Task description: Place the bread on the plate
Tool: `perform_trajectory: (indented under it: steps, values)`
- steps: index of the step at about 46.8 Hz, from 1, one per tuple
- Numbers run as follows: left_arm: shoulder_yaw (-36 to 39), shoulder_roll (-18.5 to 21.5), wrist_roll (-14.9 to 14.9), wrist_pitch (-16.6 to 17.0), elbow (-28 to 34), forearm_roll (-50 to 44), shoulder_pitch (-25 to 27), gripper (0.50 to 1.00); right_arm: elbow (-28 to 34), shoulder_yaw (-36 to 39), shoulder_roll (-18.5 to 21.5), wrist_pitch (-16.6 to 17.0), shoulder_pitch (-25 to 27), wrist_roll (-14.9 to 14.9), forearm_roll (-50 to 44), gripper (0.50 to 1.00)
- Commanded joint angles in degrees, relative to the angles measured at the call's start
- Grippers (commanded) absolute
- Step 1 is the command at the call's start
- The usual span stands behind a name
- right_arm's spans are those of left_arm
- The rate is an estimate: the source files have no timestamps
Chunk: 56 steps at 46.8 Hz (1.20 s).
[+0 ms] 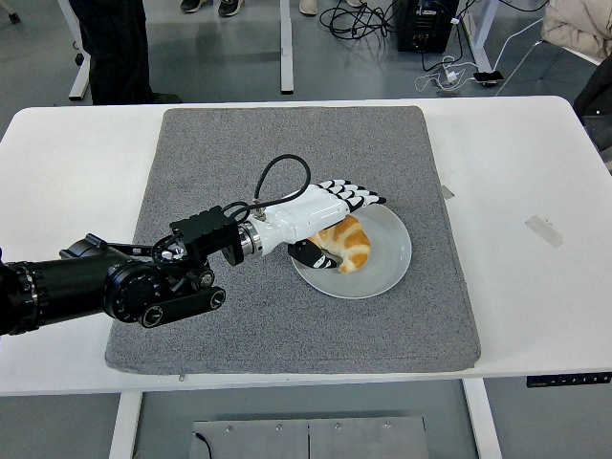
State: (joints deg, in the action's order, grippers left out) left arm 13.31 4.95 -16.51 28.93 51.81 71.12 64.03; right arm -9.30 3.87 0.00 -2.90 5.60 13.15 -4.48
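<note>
— Where is your bread (pixel 346 245)?
— It lies on the plate (pixel 387 263), on the grey mat (pixel 287 143).
— And your left hand (pixel 320 222)?
— Fingers (pixel 356 196) spread flat above the bread, gripping nothing; thumb beside it.

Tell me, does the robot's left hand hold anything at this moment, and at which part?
Nothing is held. The left hand has its fingers spread open above the bread, which lies on the plate.
</note>
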Motion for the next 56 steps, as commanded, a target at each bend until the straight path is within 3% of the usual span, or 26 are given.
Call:
perform_trajectory:
  steps: [1, 19, 28, 39, 49, 56]
  values:
    - [-1.00, 0.41, -0.11, -0.37, 0.66, -0.89, 0.30, 0.974, 0.07, 0.00, 0.00, 0.00, -0.06, 0.03, -0.01, 1.000]
    - [-5.22, 9.46, -0.46, -3.00, 11.74, -3.88, 5.14, 0.974, -0.02, 0.00, 0.00, 0.00, 0.02, 0.03, -0.01, 1.000]
    - [-13.38, 15.18, -0.46, -6.17, 15.69, -11.34, 5.75, 0.972, -0.02, 0.00, 0.00, 0.00, 0.02, 0.03, -0.01, 1.000]
    - [-22.97, 21.24, -0.54, -8.46, 15.87, -26.46, 5.23, 0.972, -0.02, 0.00, 0.00, 0.00, 0.02, 0.03, -0.01, 1.000]
    - [-29.82, 23.62, -1.42, -8.46, 15.78, -36.92, 3.12, 0.972, -0.02, 0.00, 0.00, 0.00, 0.02, -0.05, -0.01, 1.000]
    - [-34.83, 24.15, -3.00, -8.37, 14.64, -42.55, -1.01, 0.972, -0.02, 0.00, 0.00, 0.00, -0.06, -0.05, -0.01, 1.000]
